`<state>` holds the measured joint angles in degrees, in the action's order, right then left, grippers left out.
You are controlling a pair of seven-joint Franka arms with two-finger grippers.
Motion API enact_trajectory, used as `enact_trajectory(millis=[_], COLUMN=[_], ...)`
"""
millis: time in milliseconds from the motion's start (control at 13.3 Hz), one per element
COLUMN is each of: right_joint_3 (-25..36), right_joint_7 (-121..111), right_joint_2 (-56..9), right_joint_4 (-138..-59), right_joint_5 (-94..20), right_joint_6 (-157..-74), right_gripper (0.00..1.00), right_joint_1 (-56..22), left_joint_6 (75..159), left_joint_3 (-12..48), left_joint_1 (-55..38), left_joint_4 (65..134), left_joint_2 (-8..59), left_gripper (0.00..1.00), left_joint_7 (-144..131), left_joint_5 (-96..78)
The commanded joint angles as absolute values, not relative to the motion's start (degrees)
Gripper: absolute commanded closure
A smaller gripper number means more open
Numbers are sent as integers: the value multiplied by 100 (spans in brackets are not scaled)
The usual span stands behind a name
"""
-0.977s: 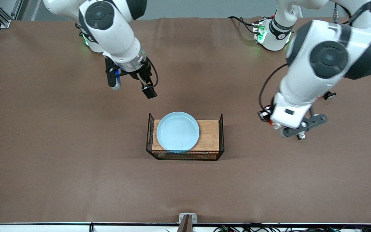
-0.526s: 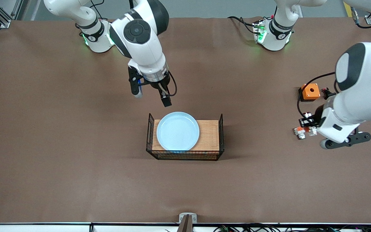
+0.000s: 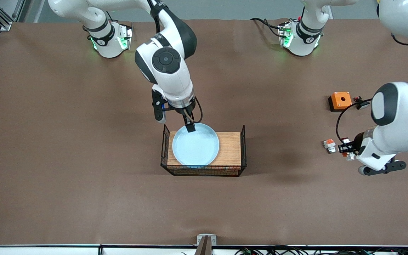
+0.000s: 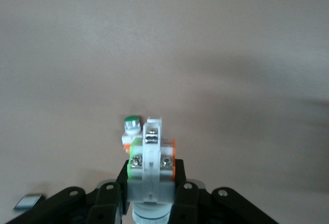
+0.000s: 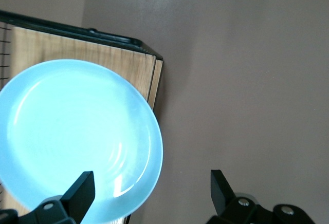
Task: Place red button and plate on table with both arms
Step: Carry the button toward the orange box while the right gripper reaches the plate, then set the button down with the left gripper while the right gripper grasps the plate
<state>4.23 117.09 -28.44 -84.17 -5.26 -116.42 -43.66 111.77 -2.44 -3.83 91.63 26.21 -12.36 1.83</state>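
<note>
My left pincer point(image 4: 151, 203) clamps the red button point(image 4: 150, 168), lower now over the tabletop point(image 3: 83, 194), just beside a stubby white-and-orange piece point(image 3: 329, 145) | plate point(image 3: 195, 144) unmoved on the wooden stand point(image 3: 229, 148) | my right pincer point(image 5: 149, 193), spread wide, has come down to the plate's rim.

Plate point(image 5: 77, 142) cut off at frame edge in right wrist view. Left gripper point(image 3: 347, 150) mostly hidden under own arm. Held piece's point(image 4: 151, 170) lower end concealed between jaws.
</note>
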Motion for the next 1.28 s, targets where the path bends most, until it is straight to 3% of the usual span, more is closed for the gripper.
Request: enact_trajectory(millis=[0, 300, 601, 1202], right_joint_3=[413, 413, 413, 413], right_joint_7=[11900, 11909, 11918, 11839], right_joint_2=[-3076, -3251, -3392, -3480], right_joint_4=[-8209, -8191, -8191, -8183], right_joint_5=[-448, -466, -466, -448], right_joint_6=[-11689, -11716, -11900, -11892], right_gripper=[1, 3, 22, 41], right_joint_1=[-4403, -4351, -4394, -4377], left_joint_6=[11662, 12119, 12593, 13306], left_joint_3=[-237, -220, -220, -220], left_joint_1=[-308, -123, 123, 746], left_joint_4=[9404, 9396, 9413, 9799], left_joint_2=[2776, 3040, 3330, 3753], left_gripper=[100, 100, 100, 98], left_joint_7=[-1143, -993, -775, -308], left_joint_5=[316, 677, 940, 958])
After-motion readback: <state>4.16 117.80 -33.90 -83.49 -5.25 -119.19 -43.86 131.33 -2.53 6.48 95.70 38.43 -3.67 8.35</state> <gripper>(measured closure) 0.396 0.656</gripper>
